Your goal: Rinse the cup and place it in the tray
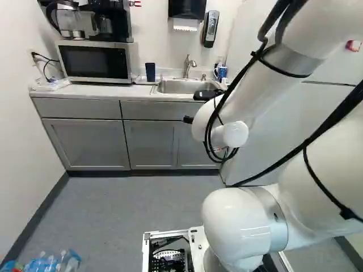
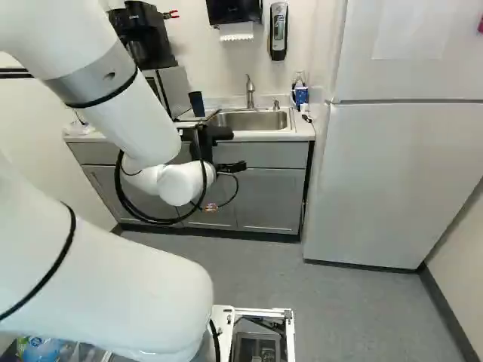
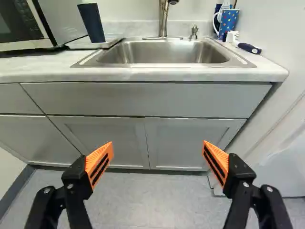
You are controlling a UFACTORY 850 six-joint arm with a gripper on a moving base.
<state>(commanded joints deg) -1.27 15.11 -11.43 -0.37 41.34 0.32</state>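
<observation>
My gripper (image 2: 213,134) is ahead of the cabinets in the right base view, partly hidden by the wrist. In the wrist view the gripper (image 3: 157,160) stands wide open, orange pads apart, nothing between them. A dark blue cup (image 1: 150,72) is on the counter between microwave and sink; the wrist view shows the cup (image 3: 92,23) on a flat pale tray (image 3: 110,42). The steel sink (image 3: 164,51) lies ahead of the gripper, with the faucet (image 3: 164,16) behind it. A blue patterned mug (image 3: 228,20) stands at the sink's far corner, beside the wall.
The microwave (image 1: 96,61) sits on the counter beside the cup, with a coffee maker above it. A dark-handled brush (image 3: 249,48) lies near the mug. The fridge (image 2: 389,181) stands at the right of the right base view. Bottles (image 1: 51,263) are low in the left base view.
</observation>
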